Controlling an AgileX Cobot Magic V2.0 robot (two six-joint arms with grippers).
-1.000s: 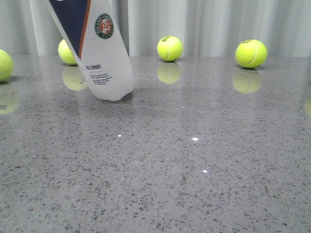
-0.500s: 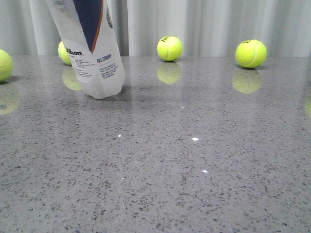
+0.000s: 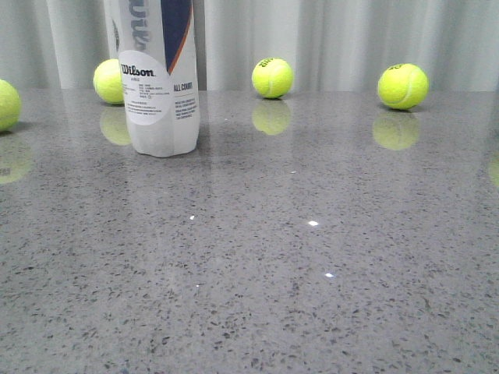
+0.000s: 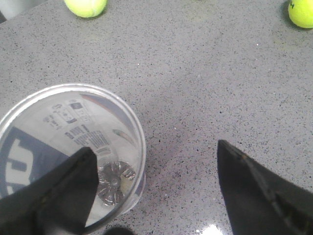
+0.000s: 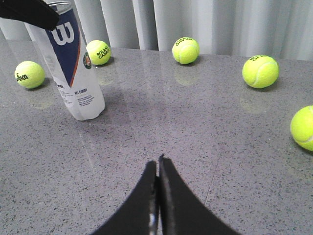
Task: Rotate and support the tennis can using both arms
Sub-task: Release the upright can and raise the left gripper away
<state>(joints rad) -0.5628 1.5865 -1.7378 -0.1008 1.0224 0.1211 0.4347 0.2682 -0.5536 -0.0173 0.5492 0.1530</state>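
Observation:
The tennis can [image 3: 162,93] stands upright on the grey table at the back left, white with a navy section and a Wilson label facing the front camera. In the left wrist view I look down into its open top [image 4: 73,122]. My left gripper [image 4: 156,147] is open above it, with one finger over the can's mouth and the other over bare table beside it. It does not clamp the can. My right gripper [image 5: 158,159] is shut and empty, well above the table, well apart from the can [image 5: 73,73]. A black part of the left gripper [image 5: 29,12] shows above the can's top.
Yellow-green tennis balls lie along the back: one just behind the can [image 3: 109,81], one in the middle [image 3: 272,77], one at the right [image 3: 402,86] and one at the left edge [image 3: 6,104]. Another ball [image 5: 303,127] lies near my right gripper's side. A curtain hangs behind the table.
The can was tilted with its top leaning left; it now stands upright. It has also turned, so the Wilson label faces the front instead of the round emblem.

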